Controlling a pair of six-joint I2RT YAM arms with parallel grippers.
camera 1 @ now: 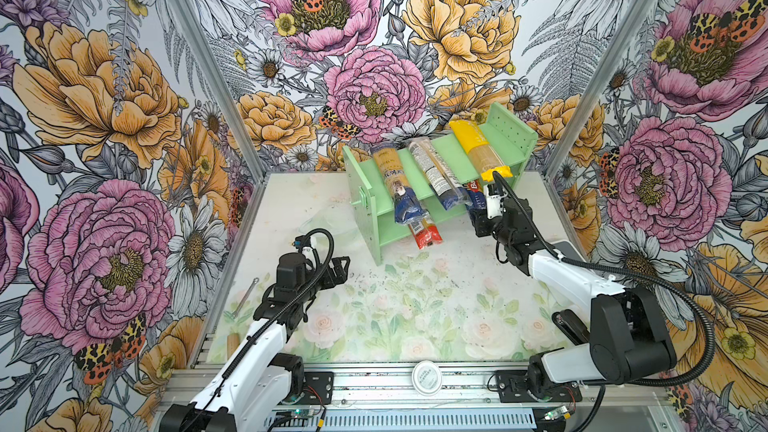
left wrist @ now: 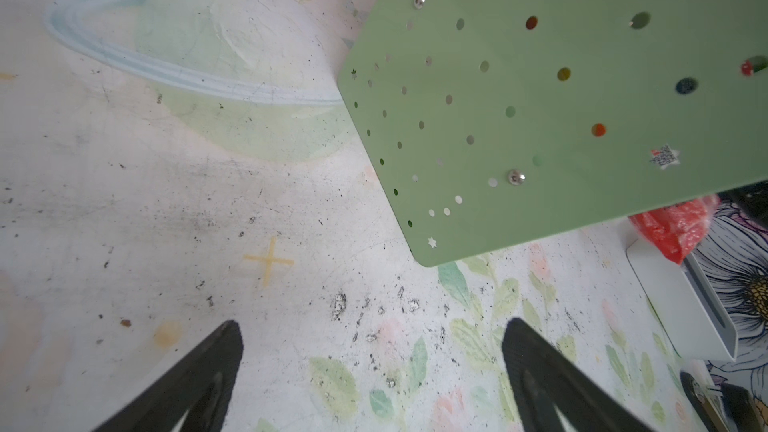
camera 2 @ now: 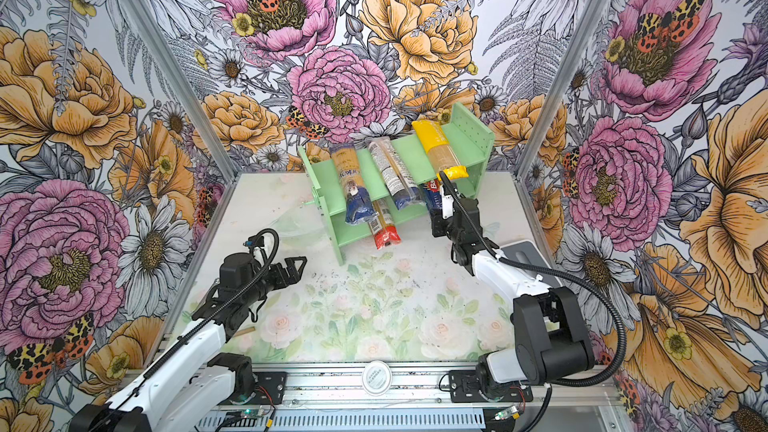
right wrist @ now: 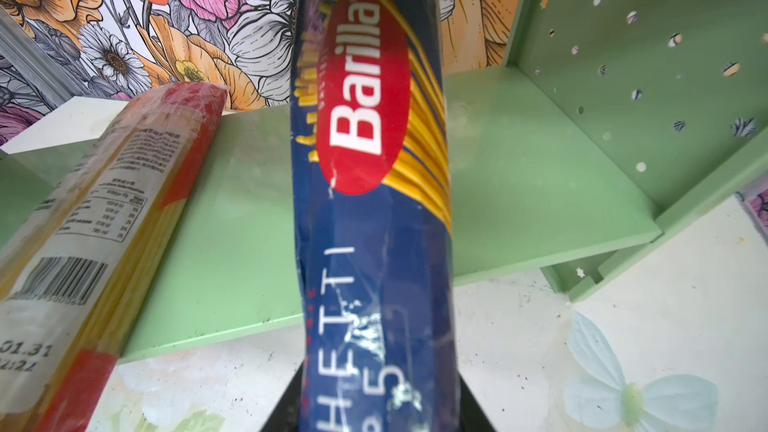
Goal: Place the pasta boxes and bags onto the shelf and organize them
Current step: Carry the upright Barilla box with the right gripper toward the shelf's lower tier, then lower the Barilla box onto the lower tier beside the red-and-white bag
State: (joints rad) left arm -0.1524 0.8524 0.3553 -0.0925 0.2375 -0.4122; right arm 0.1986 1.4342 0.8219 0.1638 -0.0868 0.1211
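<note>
Five spaghetti packs are located at the mint-green two-tier shelf [camera 1: 510,130]. All lie crosswise to its boards, with their near ends overhanging the front edge.

Top tier, from left to right in both top views:
- left clear pack [camera 1: 397,184], dark-blue end toward the front
- middle clear pack [camera 1: 432,172], dark-blue end toward the front
- yellow pack [camera 1: 478,147]

Lower tier:
- The red pack [camera 1: 424,233] lies on the board.
- The dark-blue Barilla pack [right wrist: 374,160] extends over the same board, beside the red pack and apart from it.

The right gripper [camera 1: 480,211] is clenched on the near end of the Barilla pack. In the right wrist view the pack runs between the black fingers [right wrist: 286,413].

The left gripper [left wrist: 374,326] is released and empty. Its jaws are spread above the floral table [camera 1: 415,305], near the peg-holed left side panel [left wrist: 540,97] of the shelf.
</note>
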